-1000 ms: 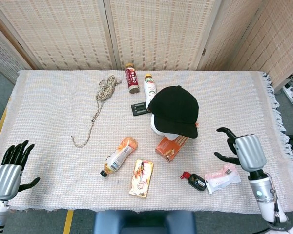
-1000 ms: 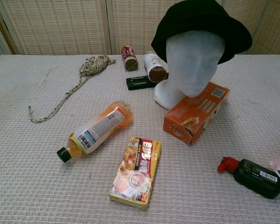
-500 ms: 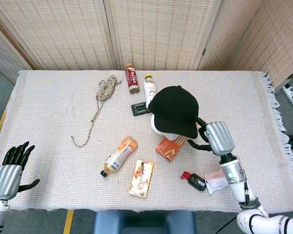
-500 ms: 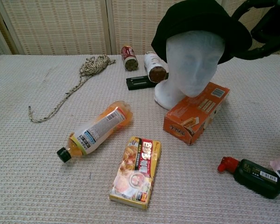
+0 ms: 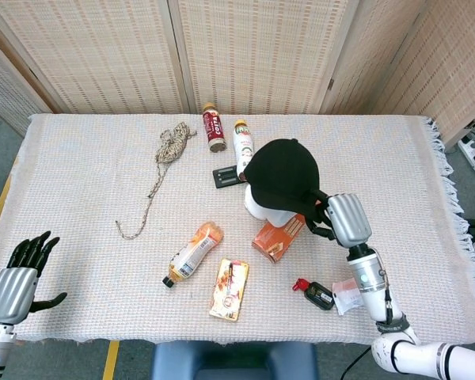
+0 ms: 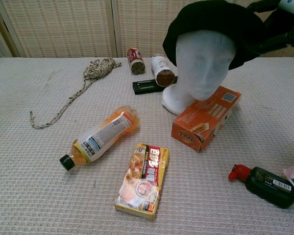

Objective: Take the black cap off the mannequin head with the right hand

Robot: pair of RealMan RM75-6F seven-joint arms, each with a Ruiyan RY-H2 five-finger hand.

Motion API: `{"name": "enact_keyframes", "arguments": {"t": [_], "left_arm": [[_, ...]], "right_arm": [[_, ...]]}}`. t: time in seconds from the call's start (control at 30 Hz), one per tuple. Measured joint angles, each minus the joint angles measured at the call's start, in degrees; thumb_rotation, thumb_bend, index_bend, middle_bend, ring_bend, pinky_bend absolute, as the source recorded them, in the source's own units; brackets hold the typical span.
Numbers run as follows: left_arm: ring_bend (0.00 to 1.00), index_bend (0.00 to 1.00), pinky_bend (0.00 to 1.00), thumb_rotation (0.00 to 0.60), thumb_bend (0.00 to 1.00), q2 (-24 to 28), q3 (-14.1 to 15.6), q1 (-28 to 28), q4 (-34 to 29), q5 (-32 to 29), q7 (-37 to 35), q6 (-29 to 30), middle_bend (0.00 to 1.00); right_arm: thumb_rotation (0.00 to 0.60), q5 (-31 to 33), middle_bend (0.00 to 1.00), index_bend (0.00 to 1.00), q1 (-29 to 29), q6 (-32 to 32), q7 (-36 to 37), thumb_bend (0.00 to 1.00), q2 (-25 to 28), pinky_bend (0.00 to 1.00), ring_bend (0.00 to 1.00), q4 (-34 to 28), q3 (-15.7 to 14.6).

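Note:
The black cap sits on the white mannequin head, which stands near the table's middle. My right hand is at the cap's right side, and its fingers grip the brim, which is bunched up there. In the chest view the cap is pulled toward the right hand at the top right edge. My left hand hovers off the table's near left corner, fingers apart and holding nothing.
An orange box leans against the head's base. An orange drink bottle, a snack box, a small black bottle and a pink packet lie near the front. Rope, two bottles and a black device lie behind.
My right hand moved left to the cap and closed on the brim, which has crumpled and shifted toward the hand. The left hand stayed put.

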Motion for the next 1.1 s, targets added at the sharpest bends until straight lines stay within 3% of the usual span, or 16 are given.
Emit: {"name": "enact_keyframes", "arguments": {"t": [0.37,0.7,1.1], "left_arm": [[0.00,0.06,0.08,0.600,0.06,-0.2,0.1,-0.6,-0.5,0.0,0.9,-1.0,0.00],[0.00,0.06,0.08,0.600,0.06,-0.1,-0.2,-1.2,-1.4,-0.2,2.1,-1.7,0.00],[0.00,0.06,0.08,0.600,0.06,-0.2,-0.1,-1.9,-1.8,-0.6,2.7,-2.8,0.00]], "right_arm": [[0.555,3.8,0.96,0.63,0.1,2.6,2.4,0.86,-1.1,1.00,1.00,4.6,3.7],[0.556,7.9,0.96,0.65,2.6,1.7,4.7,0.89,-0.8,1.00,1.00,8.6,8.5],[0.560,11.2,0.97,0.65,5.9,-1.6,4.8,0.90,-0.7,1.00,1.00,16.4,10.3]]}}
